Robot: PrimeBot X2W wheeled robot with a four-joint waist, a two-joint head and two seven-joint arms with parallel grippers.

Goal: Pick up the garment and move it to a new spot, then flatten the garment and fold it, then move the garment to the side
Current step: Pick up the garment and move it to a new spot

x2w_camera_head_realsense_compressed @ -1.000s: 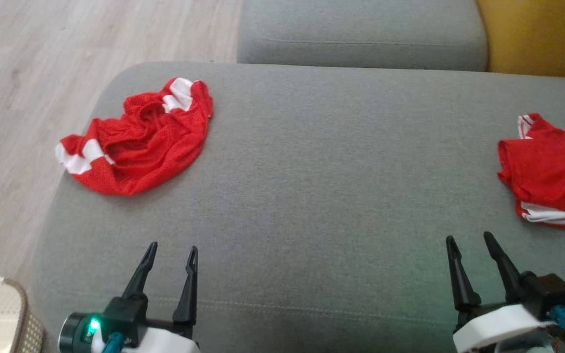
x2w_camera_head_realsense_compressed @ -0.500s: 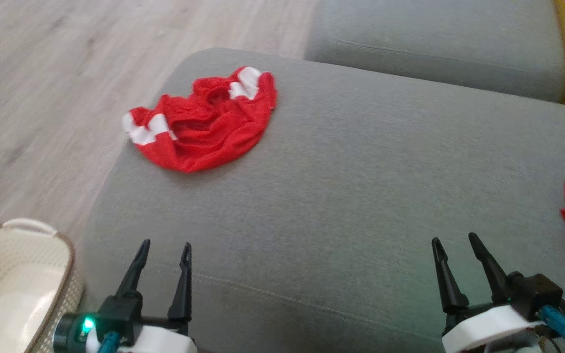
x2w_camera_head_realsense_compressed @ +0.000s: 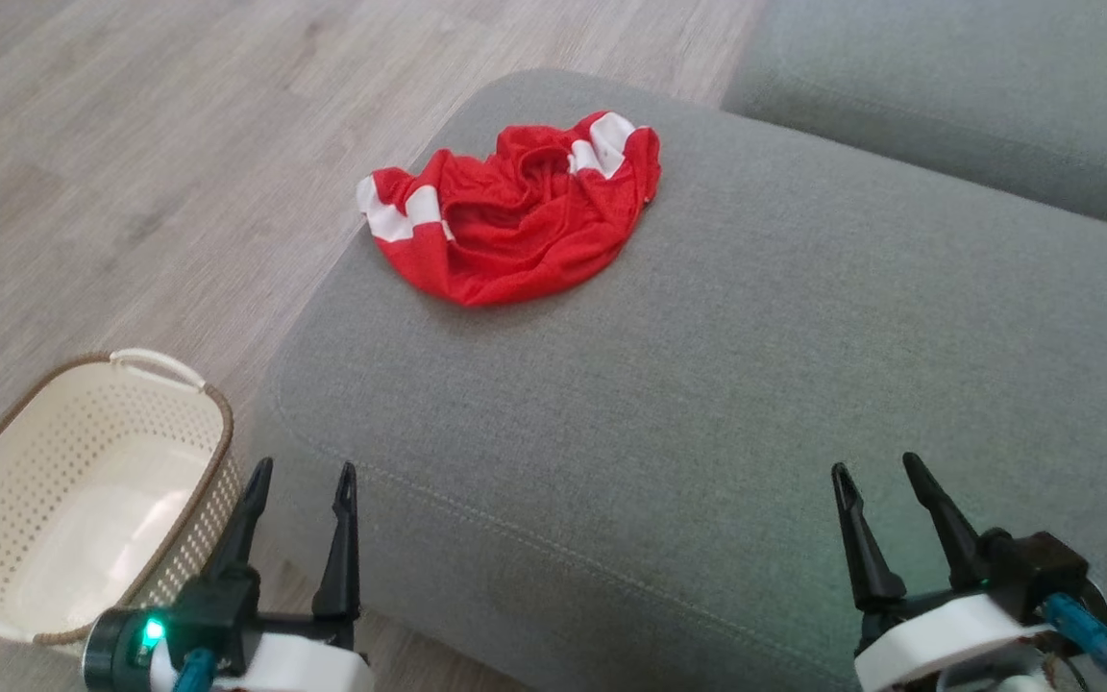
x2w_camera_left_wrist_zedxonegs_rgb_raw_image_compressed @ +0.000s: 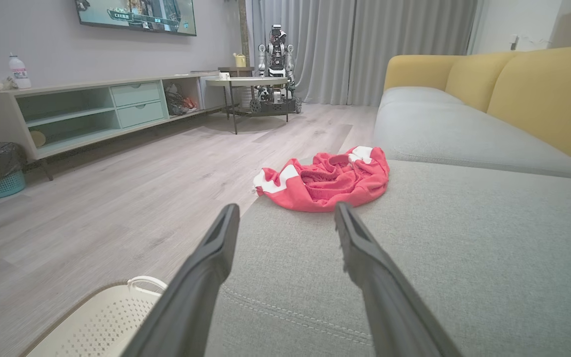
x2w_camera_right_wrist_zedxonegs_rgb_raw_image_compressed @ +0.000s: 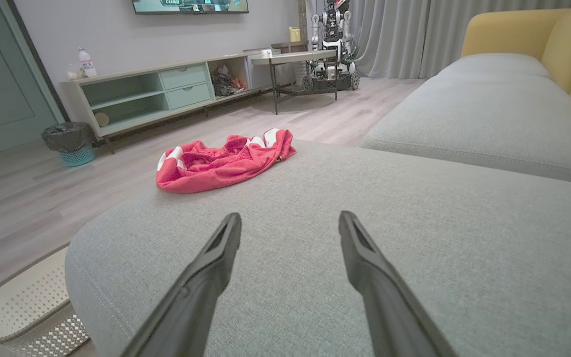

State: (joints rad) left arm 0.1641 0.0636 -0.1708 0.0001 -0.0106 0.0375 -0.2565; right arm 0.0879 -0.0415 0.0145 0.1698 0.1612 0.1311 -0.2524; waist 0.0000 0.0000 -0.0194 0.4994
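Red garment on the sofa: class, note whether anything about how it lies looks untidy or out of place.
Yes. The red garment lies crumpled in a heap, not flat, at the far left corner of the grey sofa cushion, one white-striped end right at the cushion's edge.

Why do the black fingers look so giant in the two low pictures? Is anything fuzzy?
Left wrist view: the wide lens sits close, so the left tool looms large with soft edges. Right wrist view: same for the right tool. Head view: the crumpled red-and-white mesh garment is fairly sharp, the pale wooden floor slightly smeared.
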